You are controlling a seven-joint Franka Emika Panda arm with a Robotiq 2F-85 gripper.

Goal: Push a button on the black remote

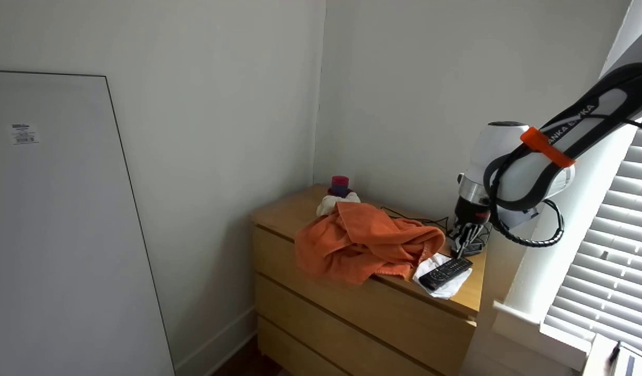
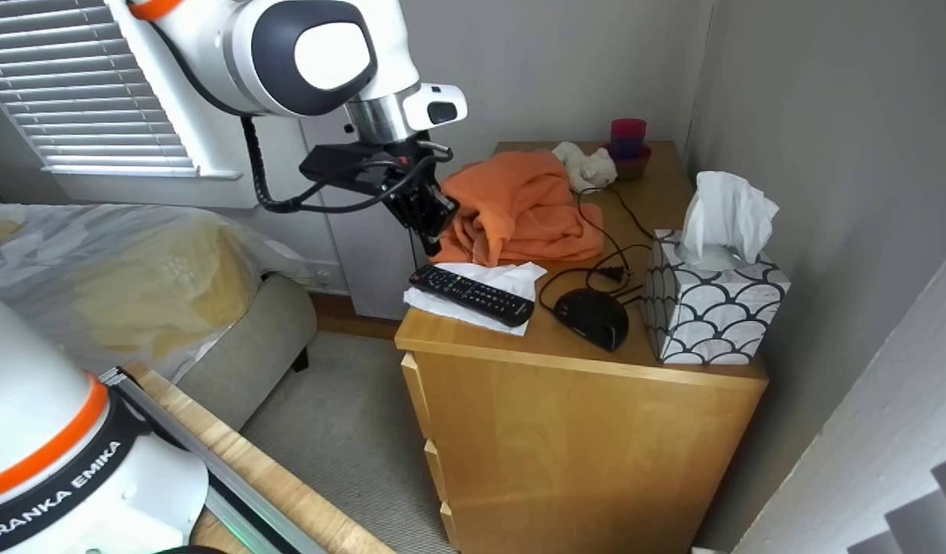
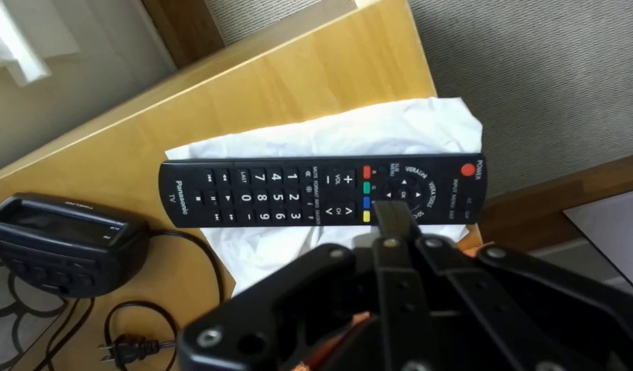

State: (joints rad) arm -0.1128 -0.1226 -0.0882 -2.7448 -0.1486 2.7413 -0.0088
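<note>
Hovering over the black remote, near its arrow buttons, the gripper is closed up to a narrow tip. The remote lies face up on crumpled white paper at a corner of the dresser, with an orange towel beside the paper.

Furniture: light-brown wooden dresser with drawers
Fabric: rumpled orange cloth, hanging over the dresser's front edge
Room corner: fluffy white item between the cloth and a magenta-and-blue cup-shaped object
Opposite end: creased white sheet; black plastic device with a display, just beside a white tissue box with black scallop lines
Background: white slatted window blinds; grey woven carpet
</note>
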